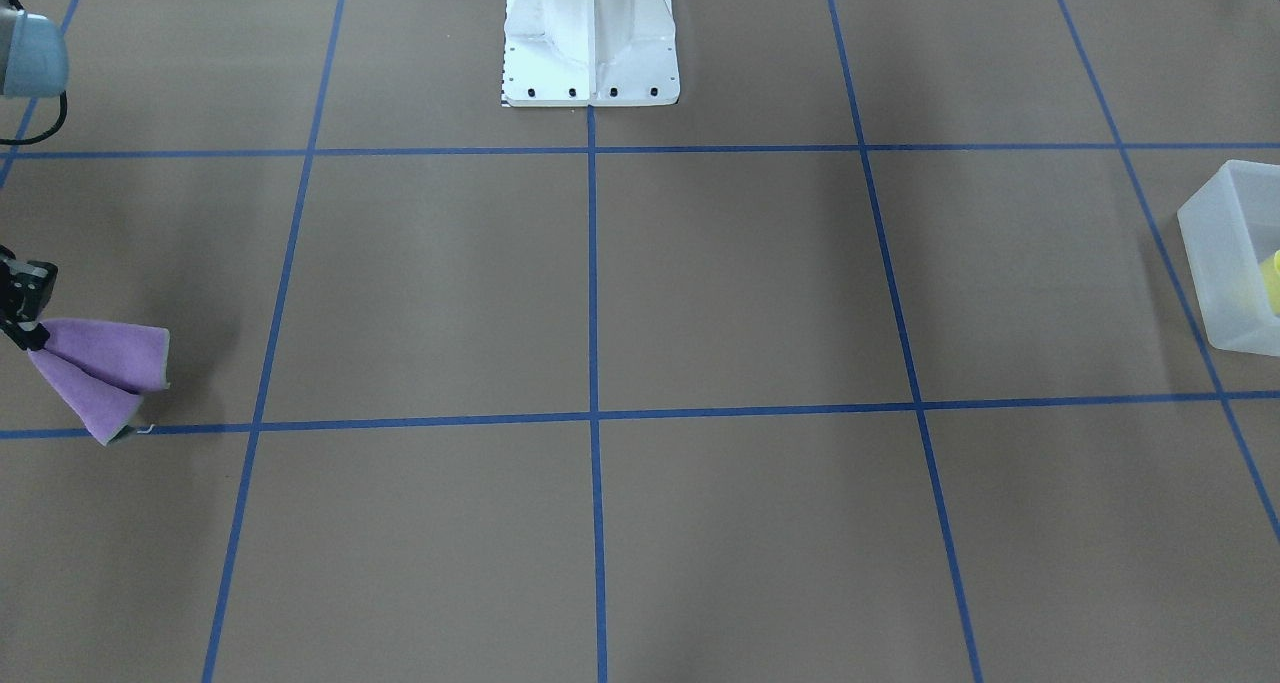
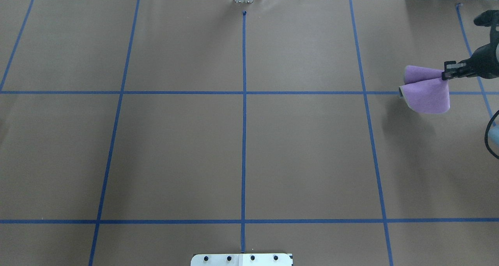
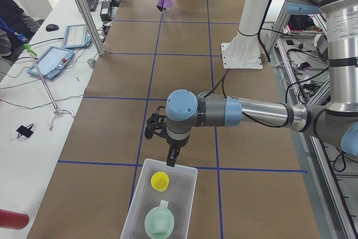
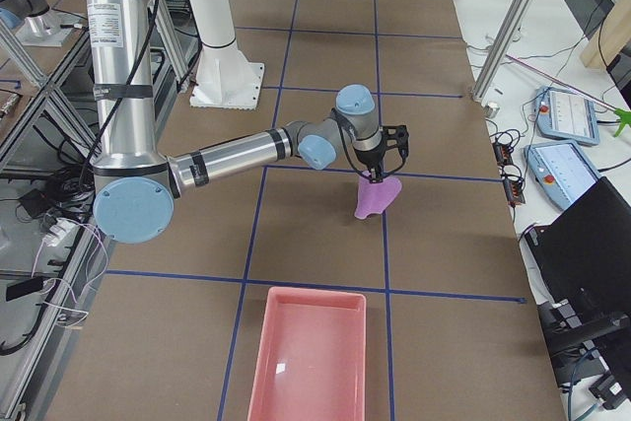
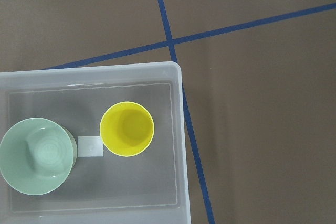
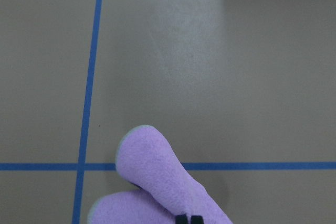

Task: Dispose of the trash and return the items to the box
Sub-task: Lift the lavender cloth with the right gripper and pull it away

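The yellow cup and the mint-green bowl stand upright inside the frosted white box, side by side. In the exterior left view my left gripper hangs just above the box's far rim, close to the cup; I cannot tell whether it is open or shut. My right gripper is shut on a purple cloth and holds it hanging above the table. The cloth also shows in the front view and the right wrist view.
A pink tray lies at the table's end on my right, past the cloth. The white robot base stands at the middle of the table's edge. Blue tape lines grid the brown table. Tablets and cables lie on the side bench.
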Controlling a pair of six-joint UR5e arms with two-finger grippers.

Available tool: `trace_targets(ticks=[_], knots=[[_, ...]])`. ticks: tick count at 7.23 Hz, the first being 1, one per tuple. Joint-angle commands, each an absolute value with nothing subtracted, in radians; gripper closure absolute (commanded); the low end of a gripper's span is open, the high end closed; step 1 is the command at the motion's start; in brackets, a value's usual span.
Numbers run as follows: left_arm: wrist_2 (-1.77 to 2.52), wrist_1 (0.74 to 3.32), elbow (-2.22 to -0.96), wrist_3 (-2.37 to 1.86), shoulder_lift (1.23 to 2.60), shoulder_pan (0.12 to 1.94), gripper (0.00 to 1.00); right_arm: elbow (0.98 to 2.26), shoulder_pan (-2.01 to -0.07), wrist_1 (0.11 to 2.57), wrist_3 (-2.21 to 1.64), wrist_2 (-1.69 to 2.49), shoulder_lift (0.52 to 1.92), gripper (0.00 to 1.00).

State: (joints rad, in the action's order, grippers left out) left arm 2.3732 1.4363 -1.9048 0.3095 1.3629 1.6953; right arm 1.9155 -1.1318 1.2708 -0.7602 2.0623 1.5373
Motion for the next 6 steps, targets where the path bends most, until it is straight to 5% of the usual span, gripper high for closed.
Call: trace_targets(ticks=[1,6], knots=[[2.372,1.434,-1.902,0.308,1.335,1.695,0.02,2.054,-1.256,1.571,-0.481,2.11,1.539,1.0],[2.368,1.437,-1.902,0.308,1.335,1.695,0.02,1.811,-1.795,1.661,0.397,2.313,1.683,1.0]])
